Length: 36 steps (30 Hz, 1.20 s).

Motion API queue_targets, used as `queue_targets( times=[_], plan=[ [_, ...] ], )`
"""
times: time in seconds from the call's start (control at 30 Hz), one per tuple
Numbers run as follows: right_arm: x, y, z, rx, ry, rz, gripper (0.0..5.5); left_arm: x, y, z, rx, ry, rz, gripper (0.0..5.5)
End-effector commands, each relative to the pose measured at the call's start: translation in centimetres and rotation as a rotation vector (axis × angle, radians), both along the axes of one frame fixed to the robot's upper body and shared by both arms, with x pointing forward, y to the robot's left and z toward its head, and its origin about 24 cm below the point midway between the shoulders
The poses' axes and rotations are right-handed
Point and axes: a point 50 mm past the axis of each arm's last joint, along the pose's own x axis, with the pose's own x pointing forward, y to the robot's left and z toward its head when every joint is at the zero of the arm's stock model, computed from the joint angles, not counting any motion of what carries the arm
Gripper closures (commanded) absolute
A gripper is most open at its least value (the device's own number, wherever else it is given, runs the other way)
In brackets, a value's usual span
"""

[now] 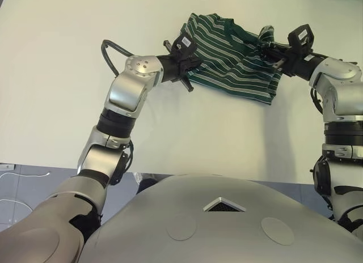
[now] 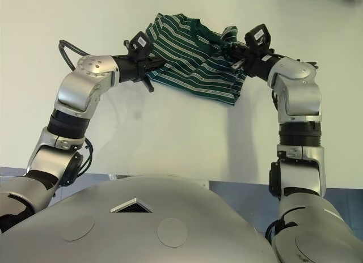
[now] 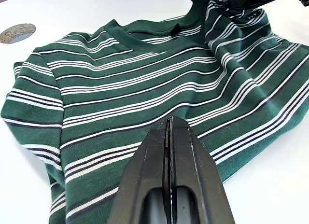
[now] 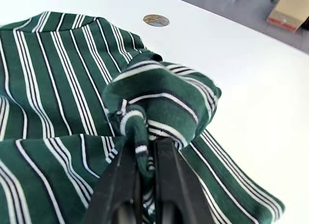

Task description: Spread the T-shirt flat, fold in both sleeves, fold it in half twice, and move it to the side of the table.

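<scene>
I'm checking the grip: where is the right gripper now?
Head views: the right gripper is at the right edge of the T-shirt, far across the table, shut on bunched fabric.

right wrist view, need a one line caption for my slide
The right end effector shut on a bunched-up fold of the green striped T-shirt on the white table.

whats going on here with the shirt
A humanoid robot is handling a green T-shirt with white and dark stripes on a white table. Its right tool is shut on a bunched piece of fabric at the shirt's right side; its left tool, shut, is at the left edge. The shirt lies rumpled, not yet spread flat.
</scene>
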Motion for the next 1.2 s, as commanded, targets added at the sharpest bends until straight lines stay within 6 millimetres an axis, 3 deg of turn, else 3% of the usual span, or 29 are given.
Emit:
queue_targets(
  times=[0.03,0.13,0.23,0.37,0.57,0.77,0.87,1.07,1.2],
  plan=[
    [-0.3,-0.2,0.1,-0.033,0.002,0.013,5.30,-0.1,0.3,-0.3,0.009,0.001,0.013,5.50],
    [-0.5,-0.3,0.1,-0.050,0.015,0.029,5.15,-0.1,0.2,-0.4,0.008,0.002,0.013,5.50],
    [-0.6,0.0,0.3,-0.363,-0.086,0.176,5.15,-0.1,0.1,-0.4,0.005,0.002,0.014,5.50],
    [-0.4,1.0,1.0,-0.458,-0.133,0.270,5.15,-0.2,0.1,-0.4,-0.001,0.000,0.022,5.50],
    [-0.3,0.8,1.1,-0.563,-0.180,0.301,5.15,-0.3,0.0,-0.5,-0.001,0.002,0.024,5.50],
    [-0.4,1.0,1.1,-0.622,-0.224,0.333,5.15,1.7,-4.6,1.6,0.063,-0.038,-0.115,5.50],
    [-0.3,1.2,1.5,-0.613,-0.243,0.333,5.15,2.2,-5.5,1.8,0.056,-0.035,-0.134,5.50],
    [-0.1,1.5,1.6,-0.620,-0.251,0.354,5.15,1.5,-4.9,1.0,0.043,-0.013,-0.116,5.50],
    [0.0,1.6,1.6,-0.596,-0.246,0.344,5.15,0.8,-1.8,-0.1,0.038,0.001,0.019,5.50]
  ],
)
